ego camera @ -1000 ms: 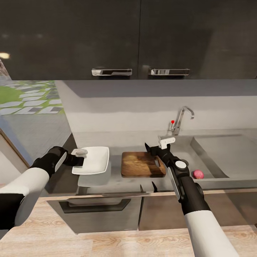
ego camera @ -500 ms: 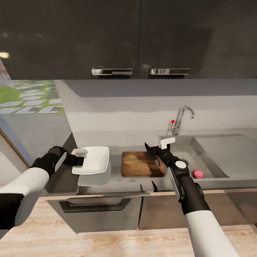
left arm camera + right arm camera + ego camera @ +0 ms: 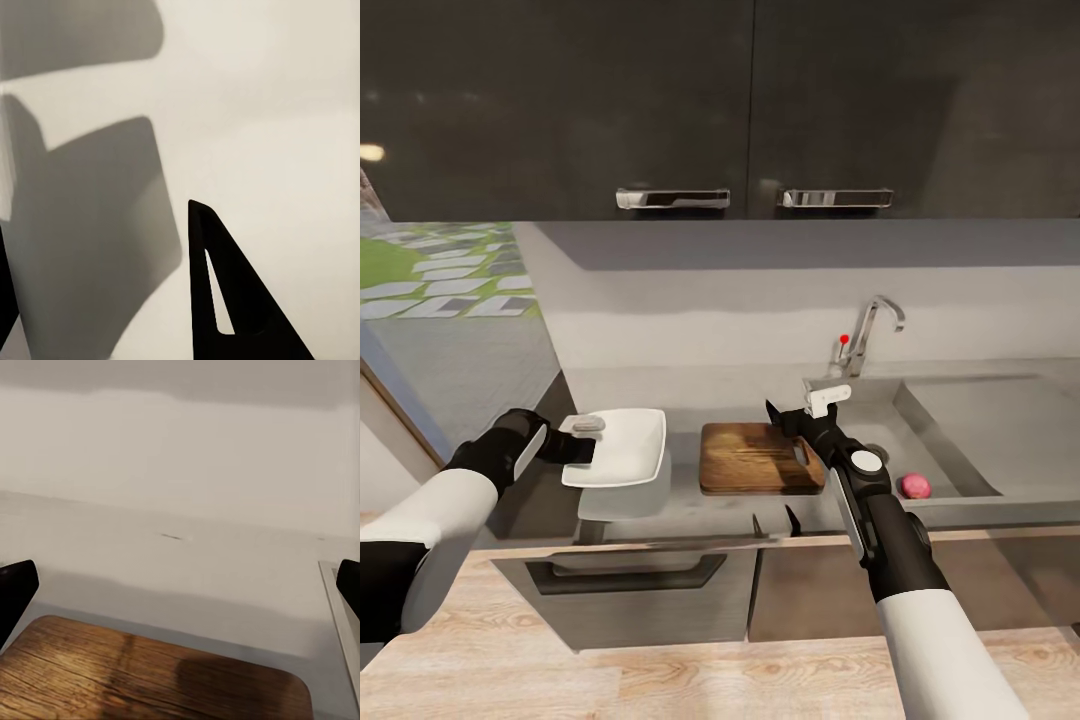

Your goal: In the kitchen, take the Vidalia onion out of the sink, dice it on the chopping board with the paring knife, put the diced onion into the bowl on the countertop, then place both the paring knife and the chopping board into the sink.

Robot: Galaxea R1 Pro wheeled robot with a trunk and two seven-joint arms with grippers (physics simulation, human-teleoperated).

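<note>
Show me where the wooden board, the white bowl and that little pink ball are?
chopping board (image 3: 750,460): head view, middle of its wooden top.
bowl (image 3: 628,448): head view, inside its white hollow.
onion (image 3: 915,487): head view, middle of the pink ball.

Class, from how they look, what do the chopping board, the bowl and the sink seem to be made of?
Chopping board: probably wood, brown with visible grain.
Bowl: smooth plain white, perhaps ceramic or plastic; the look leaves it open.
Sink: seemingly brushed steel, matt grey.
</note>
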